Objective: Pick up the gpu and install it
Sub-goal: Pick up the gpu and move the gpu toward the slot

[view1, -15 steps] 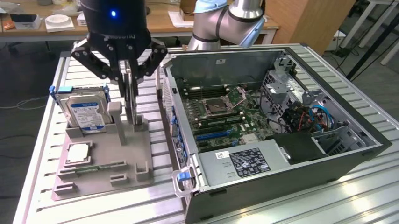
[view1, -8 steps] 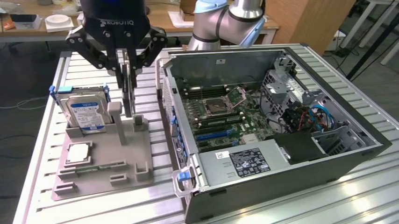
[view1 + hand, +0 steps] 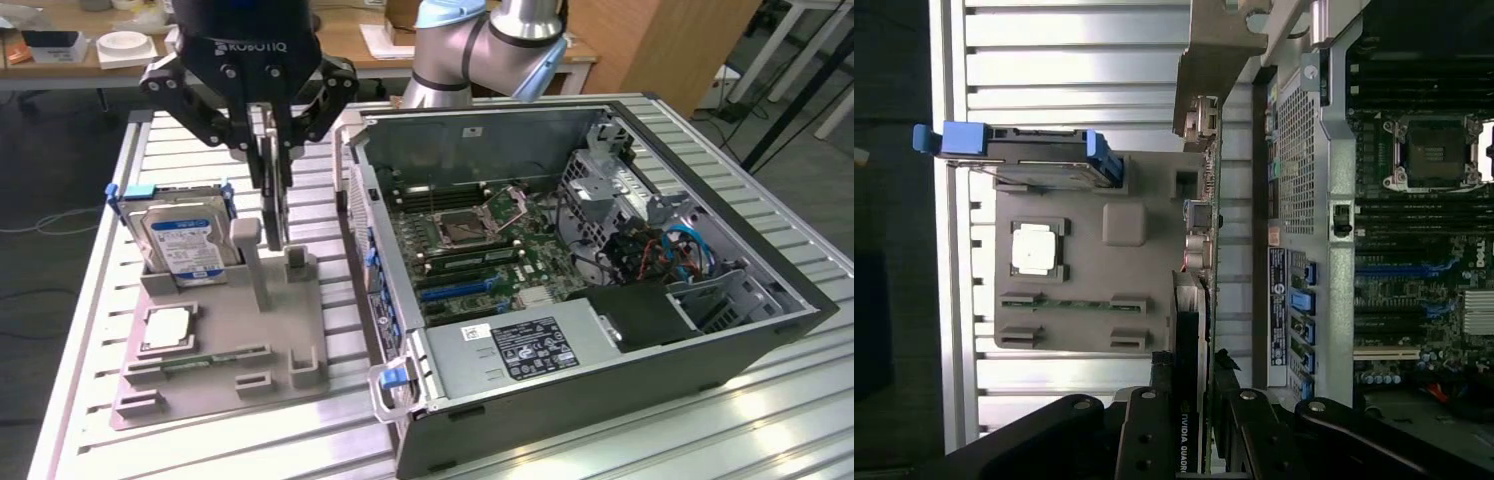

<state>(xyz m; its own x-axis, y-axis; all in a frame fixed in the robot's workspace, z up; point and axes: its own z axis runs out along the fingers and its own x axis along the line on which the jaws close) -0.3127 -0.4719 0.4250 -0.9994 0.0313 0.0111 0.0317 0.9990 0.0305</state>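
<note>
A slatted metal table (image 3: 667,440) carried all items. At the near end, on the exterior view's left, a grey tray (image 3: 220,320) lay flat on the table. A memory stick (image 3: 214,358) sat in the tray's near brackets. A processor chip (image 3: 167,328) lay just beyond it, in a square recess. Farther along the tray, a hard drive (image 3: 184,245) stood upright in a blue-handled carrier.

To the exterior view's right of the hard drive, the gripper (image 3: 275,150) hung above the tray, pointing down. Its fingers (image 3: 1144,430) were set narrow and clamped on the two faces of the gpu (image 3: 278,210). The gpu hung on edge, upright, with its lower edge at the level of the tray's upright posts. Contact between the gpu and those posts could not be determined.

On the exterior view's right, an open computer case (image 3: 694,350) lay on its side, just beside the tray. A power supply (image 3: 534,345) occupied its near end. The motherboard (image 3: 467,250) lay beyond it. The arm (image 3: 487,45) rose at the far side of the case.
</note>
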